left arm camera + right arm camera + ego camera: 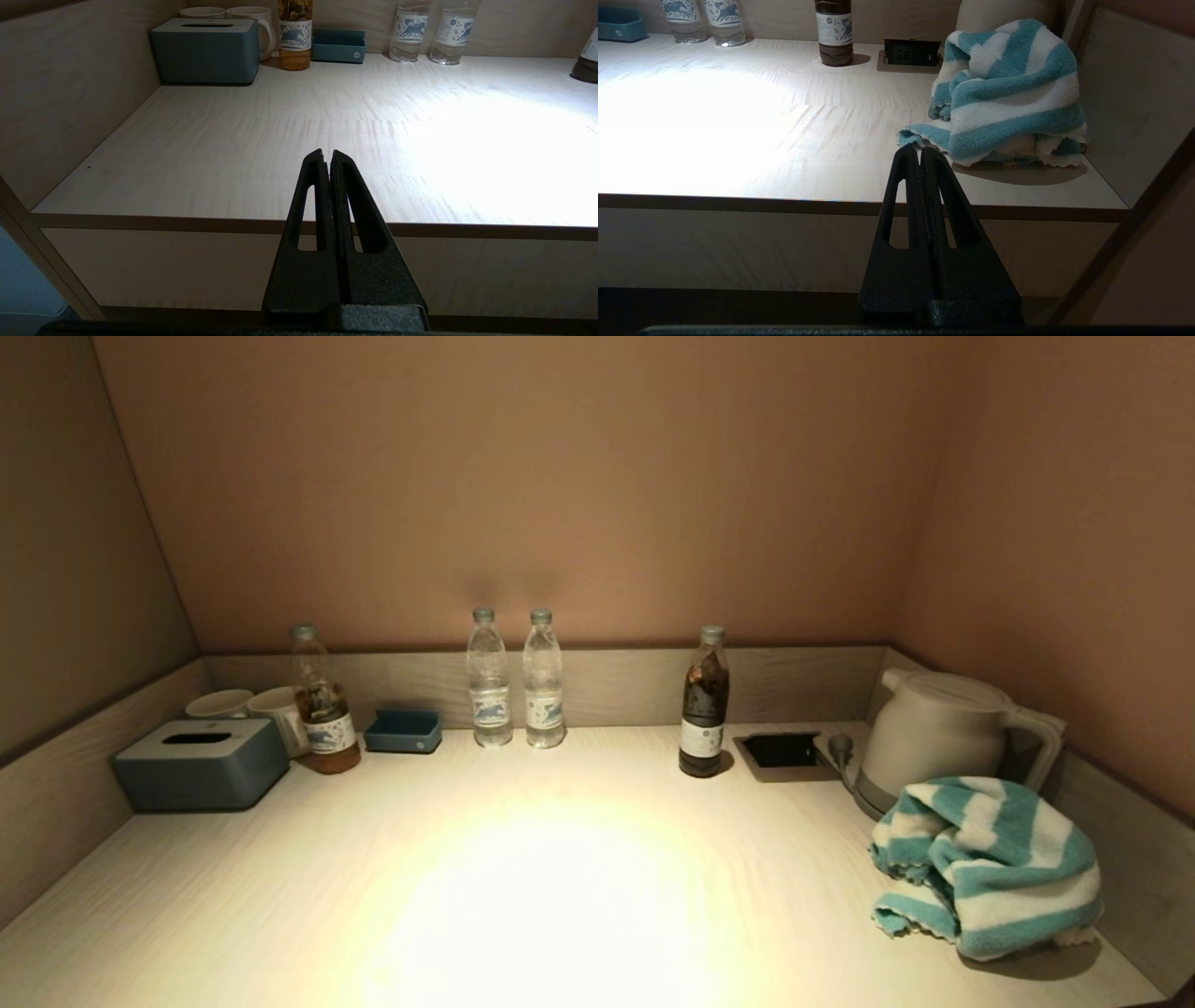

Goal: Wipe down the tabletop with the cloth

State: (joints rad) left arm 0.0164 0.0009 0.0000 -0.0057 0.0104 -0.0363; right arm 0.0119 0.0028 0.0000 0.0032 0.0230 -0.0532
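Observation:
A teal and white striped cloth (pixel 990 863) lies bunched on the pale wooden tabletop (pixel 560 896) at the near right, in front of the kettle. It also shows in the right wrist view (pixel 1008 93). My right gripper (pixel 920 151) is shut and empty, held off the table's front edge, short of the cloth. My left gripper (pixel 327 156) is shut and empty, held off the front edge on the left side. Neither gripper shows in the head view.
Along the back stand a grey-blue tissue box (pixel 201 763), two mugs (pixel 252 709), a tea bottle (pixel 322 709), a blue tray (pixel 403 731), two water bottles (pixel 513 681), a dark bottle (pixel 704 705), a socket recess (pixel 782 751) and a white kettle (pixel 943 733). Low walls border the left, back and right.

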